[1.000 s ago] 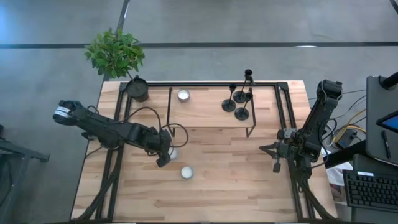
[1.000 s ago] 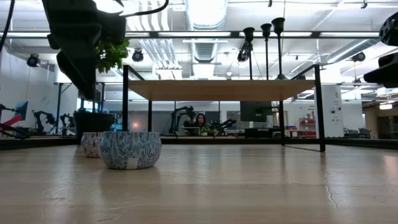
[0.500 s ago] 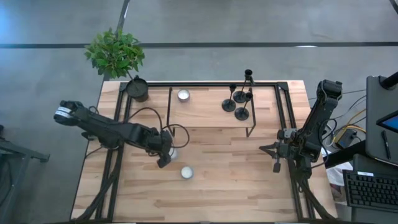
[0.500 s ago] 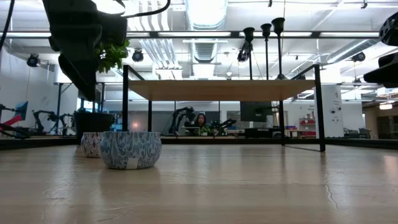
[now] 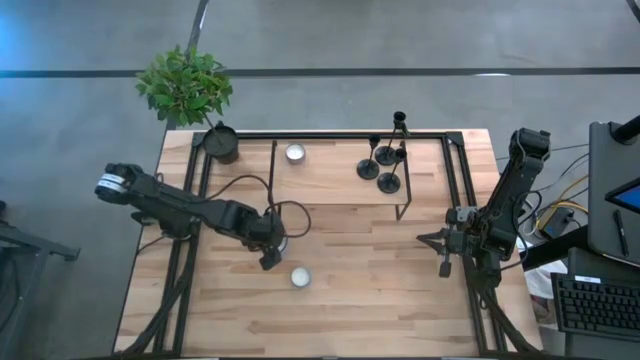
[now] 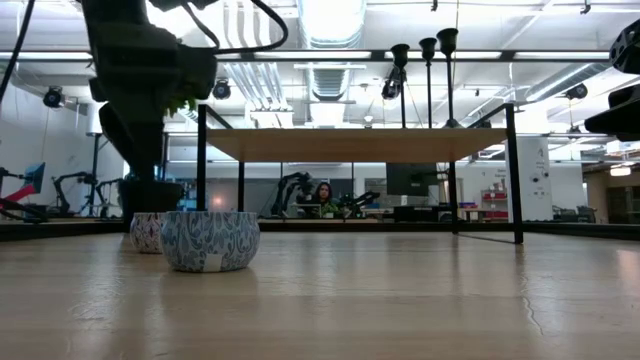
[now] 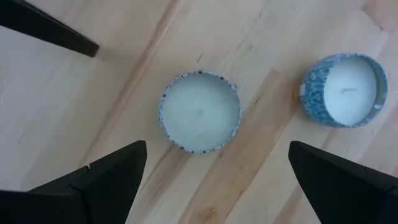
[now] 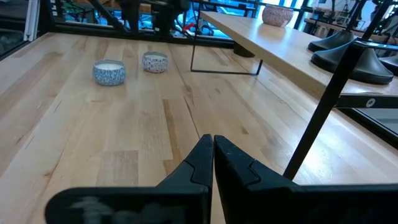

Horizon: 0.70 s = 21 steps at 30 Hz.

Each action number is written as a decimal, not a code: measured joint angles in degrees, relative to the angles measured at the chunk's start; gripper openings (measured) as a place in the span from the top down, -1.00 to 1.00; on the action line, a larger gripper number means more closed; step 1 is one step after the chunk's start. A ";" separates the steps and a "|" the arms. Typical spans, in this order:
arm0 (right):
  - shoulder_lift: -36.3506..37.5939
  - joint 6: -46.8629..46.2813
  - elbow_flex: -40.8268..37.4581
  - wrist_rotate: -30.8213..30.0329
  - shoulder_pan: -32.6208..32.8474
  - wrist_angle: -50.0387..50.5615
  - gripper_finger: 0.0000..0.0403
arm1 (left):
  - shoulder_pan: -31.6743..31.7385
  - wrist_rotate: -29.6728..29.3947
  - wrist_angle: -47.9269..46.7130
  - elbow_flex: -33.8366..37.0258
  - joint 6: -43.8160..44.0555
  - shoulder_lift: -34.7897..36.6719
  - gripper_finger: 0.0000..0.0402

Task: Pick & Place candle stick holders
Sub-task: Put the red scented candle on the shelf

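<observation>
Three black candle stick holders (image 5: 385, 165) stand on their disc bases on the raised wooden shelf (image 5: 330, 185) at the far right; the low view shows their cups (image 6: 428, 45), and the right wrist view shows two bases (image 8: 348, 59). My left gripper (image 5: 270, 250) is open and points down over a white tealight candle (image 7: 200, 112), with one finger on either side and apart from it. A second candle (image 7: 344, 90) sits beside it on the table. My right gripper (image 5: 445, 265) is shut and empty at the table's right side.
A third candle (image 5: 294, 153) sits on the shelf's left part. A dark plant pot (image 5: 221, 143) stands at the far left corner. The shelf's black metal legs (image 5: 404, 210) and the frame rails (image 5: 455, 170) stand around the work area.
My left gripper has gone a little toward the table's right edge and down toward the nearer-left candle, turning more upright. Its fingers stay open. The candles and candle stick holders have kept still.
</observation>
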State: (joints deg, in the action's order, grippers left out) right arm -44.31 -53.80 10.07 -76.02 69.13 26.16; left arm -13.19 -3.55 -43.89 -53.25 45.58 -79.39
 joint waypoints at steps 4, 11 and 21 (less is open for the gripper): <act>0.00 0.00 0.00 0.01 0.01 0.01 0.96 | 0.46 -0.02 0.73 -0.02 0.57 -0.03 -0.99; 0.00 0.00 0.00 0.01 0.00 0.00 0.96 | 0.46 -0.47 0.84 -0.02 2.40 -0.03 -0.99; -0.02 0.00 0.00 0.01 0.01 -0.01 0.96 | 1.47 -2.05 2.53 -0.02 1.41 -3.99 -0.99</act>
State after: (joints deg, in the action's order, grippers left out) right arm -44.34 -53.80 10.07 -76.01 69.14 26.16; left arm -11.72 -5.61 -41.36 -53.28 46.99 -83.38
